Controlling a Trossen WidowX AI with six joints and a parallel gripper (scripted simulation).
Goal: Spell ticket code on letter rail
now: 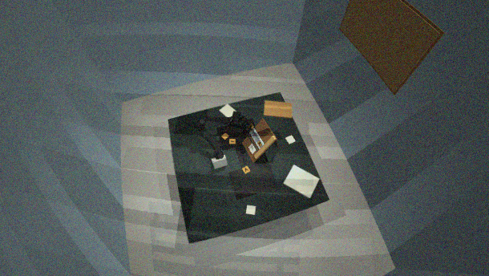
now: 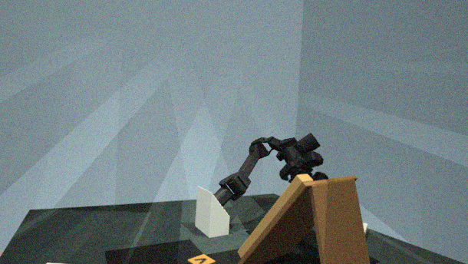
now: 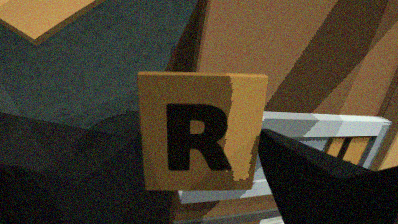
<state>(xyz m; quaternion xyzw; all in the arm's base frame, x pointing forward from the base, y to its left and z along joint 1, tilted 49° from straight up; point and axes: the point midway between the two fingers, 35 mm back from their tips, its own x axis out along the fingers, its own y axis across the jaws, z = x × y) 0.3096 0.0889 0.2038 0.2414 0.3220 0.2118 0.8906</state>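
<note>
My gripper (image 3: 200,137) (image 1: 252,126) is shut on the R tile (image 3: 245,132), which is upright in the wrist view. The tile is in front of the near end of the pale rail (image 3: 320,125) (image 1: 255,135) on the sloped brown board (image 3: 265,40) (image 1: 264,127) (image 2: 339,215). Whether it touches the rail is unclear. A tile (image 3: 355,149) is in the rail towards the other end, its letter partly hidden. Loose tiles (image 1: 225,136) (image 1: 232,141) lie beside the board. Another tile (image 1: 246,169) (image 2: 201,259), looking like A, lies in front. The ticket (image 1: 252,148) is unreadable.
A pale block (image 1: 219,162) (image 2: 211,219) stands left of the board. A wooden block (image 1: 277,109) is at the back right of the dark counter (image 1: 208,213). A large pale slab (image 1: 301,181) and small pale pieces (image 1: 290,140) (image 1: 251,209) lie around.
</note>
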